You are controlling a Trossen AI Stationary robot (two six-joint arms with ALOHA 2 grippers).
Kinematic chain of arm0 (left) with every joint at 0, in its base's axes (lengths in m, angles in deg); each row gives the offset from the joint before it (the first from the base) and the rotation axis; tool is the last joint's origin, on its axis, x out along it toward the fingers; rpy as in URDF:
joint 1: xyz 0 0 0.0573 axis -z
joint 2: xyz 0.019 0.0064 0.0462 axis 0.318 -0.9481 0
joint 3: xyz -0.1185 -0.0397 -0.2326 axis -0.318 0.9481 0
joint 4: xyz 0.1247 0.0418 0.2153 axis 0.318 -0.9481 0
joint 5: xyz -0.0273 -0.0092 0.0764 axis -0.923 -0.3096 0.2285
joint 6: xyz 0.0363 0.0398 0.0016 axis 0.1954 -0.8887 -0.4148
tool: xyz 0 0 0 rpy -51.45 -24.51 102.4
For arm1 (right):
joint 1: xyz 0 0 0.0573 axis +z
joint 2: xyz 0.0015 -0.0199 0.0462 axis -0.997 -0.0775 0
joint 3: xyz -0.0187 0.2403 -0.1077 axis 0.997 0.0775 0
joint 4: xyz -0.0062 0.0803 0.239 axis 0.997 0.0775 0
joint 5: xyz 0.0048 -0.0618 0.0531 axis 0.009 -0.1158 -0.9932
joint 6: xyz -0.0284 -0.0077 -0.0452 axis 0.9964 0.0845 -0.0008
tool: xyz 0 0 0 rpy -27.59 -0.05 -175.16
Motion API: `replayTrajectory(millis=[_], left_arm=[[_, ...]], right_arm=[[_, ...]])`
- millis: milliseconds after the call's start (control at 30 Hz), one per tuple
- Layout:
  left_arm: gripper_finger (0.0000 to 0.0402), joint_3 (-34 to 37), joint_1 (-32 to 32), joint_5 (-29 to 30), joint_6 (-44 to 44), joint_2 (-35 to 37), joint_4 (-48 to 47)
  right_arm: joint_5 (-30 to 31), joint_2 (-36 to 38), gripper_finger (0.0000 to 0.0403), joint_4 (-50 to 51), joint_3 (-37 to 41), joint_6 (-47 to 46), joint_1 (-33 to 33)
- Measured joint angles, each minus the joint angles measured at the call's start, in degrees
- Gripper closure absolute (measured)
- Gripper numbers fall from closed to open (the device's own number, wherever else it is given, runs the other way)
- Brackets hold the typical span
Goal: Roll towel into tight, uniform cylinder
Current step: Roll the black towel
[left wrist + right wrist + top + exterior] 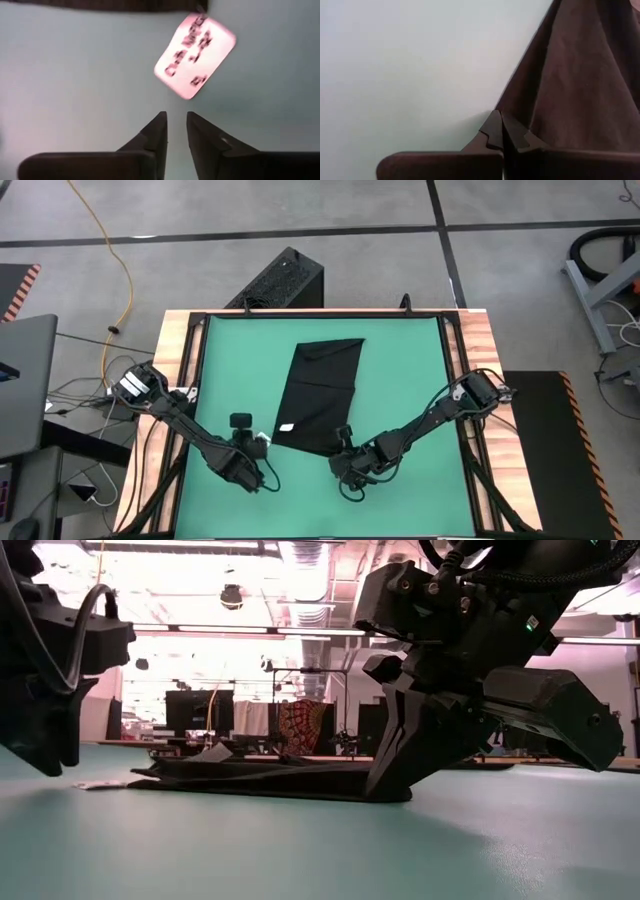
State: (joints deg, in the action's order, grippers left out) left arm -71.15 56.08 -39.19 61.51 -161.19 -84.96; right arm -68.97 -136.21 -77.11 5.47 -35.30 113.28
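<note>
Towel (322,396) lies flat on the green mat (405,370), a long black strip running from about 12 o'clock of the mat's middle down toward 6 o'clock, its near end spreading wider than its far end. I note a small white tag (287,427) at its near edge on the 8 o'clock side; in the left wrist view the tag (195,55) lies on bare mat, printed with text I cannot read. Left claw (262,442) sits just beside that tag at roughly 7 o'clock of the towel, its fingers (152,137) a narrow gap apart with nothing between them, tips over bare mat and clear of the cloth. Right claw (343,448) is at the towel's near corner, about 5 o'clock of the cloth. In the right wrist view its tips (502,131) are pressed together at the towel's edge (580,80); whether cloth is pinched between them I cannot tell. In the low view that claw (395,785) stands tips-down on the mat against the flattened towel (260,778).
</note>
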Motion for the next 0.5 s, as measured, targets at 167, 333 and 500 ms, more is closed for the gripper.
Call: replayTrajectory(millis=[167,333,500], left_arm=[[0.0312,0.0,0.0,0.2,7.1,0.0,-6.7],[0.0322,-0.1,1.1,6.5,9.5,1.1,0.1],[0.0379,-0.8,4.0,22.5,5.1,3.0,13.9]], right_arm=[[0.0,0.0,0.0398,0.0,0.0,0.0,0.0],[0.0,0.0,0.0398,0.0,0.0,0.0,0.0],[0.0,0.0,0.0398,-0.1,0.0,0.0,0.0]])
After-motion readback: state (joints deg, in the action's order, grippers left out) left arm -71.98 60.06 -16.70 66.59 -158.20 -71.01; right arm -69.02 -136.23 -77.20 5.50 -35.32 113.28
